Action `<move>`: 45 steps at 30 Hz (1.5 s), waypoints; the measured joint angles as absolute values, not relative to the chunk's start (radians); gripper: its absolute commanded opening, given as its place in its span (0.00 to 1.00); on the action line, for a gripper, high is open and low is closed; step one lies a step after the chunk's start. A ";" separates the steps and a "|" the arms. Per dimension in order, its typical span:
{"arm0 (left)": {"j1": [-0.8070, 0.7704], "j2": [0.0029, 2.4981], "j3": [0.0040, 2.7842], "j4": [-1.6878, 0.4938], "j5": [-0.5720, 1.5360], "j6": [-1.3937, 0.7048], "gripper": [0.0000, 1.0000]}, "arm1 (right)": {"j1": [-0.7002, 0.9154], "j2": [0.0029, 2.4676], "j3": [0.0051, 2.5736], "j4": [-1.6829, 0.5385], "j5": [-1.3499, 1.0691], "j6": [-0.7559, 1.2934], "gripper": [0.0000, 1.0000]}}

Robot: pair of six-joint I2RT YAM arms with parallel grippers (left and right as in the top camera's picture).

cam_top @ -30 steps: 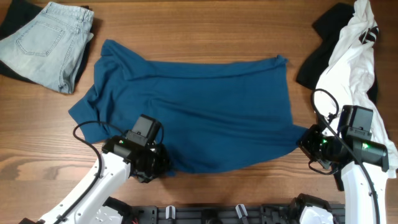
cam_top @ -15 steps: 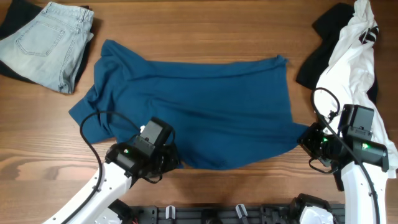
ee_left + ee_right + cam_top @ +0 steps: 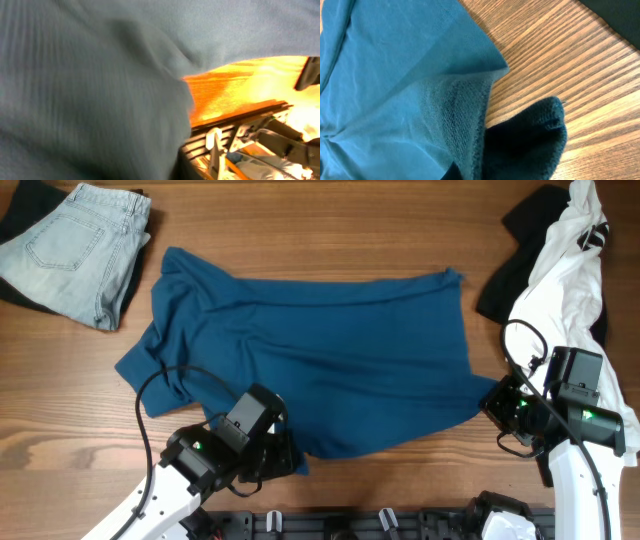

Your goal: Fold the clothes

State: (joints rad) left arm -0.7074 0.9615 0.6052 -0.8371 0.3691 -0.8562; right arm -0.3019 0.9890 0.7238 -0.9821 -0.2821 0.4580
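The teal shirt [image 3: 330, 350] is spread nearly flat across the middle of the counter [image 3: 330, 220], its long side running left to right, with one short sleeve sticking out at the left. A strip along the far edge is folded over the body, so the folding is judged to be already under way.

The right fingers [image 3: 495, 406] are pressed together on the shirt's lower right corner, which is drawn up off the wood in the right wrist view. The left fingers [image 3: 286, 462] are placed at the lower hem, towards the left. The left wrist view is filled with blurred cloth, but the fingers are slightly apart and opening.

The other folds are left to be made. The folded jeans [image 3: 75, 240] and the white garment [image 3: 565, 250] are seen apart from the shirt, at the far corners.
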 measured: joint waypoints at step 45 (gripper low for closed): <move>-0.825 1.378 0.610 -0.799 0.491 -0.797 0.69 | -0.302 1.022 0.724 -0.987 -0.279 0.458 0.04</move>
State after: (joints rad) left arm -0.8249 1.3785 0.6102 -0.7990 0.4911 -0.7975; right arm -0.3019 1.0218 0.7238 -0.9867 -0.2794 0.4580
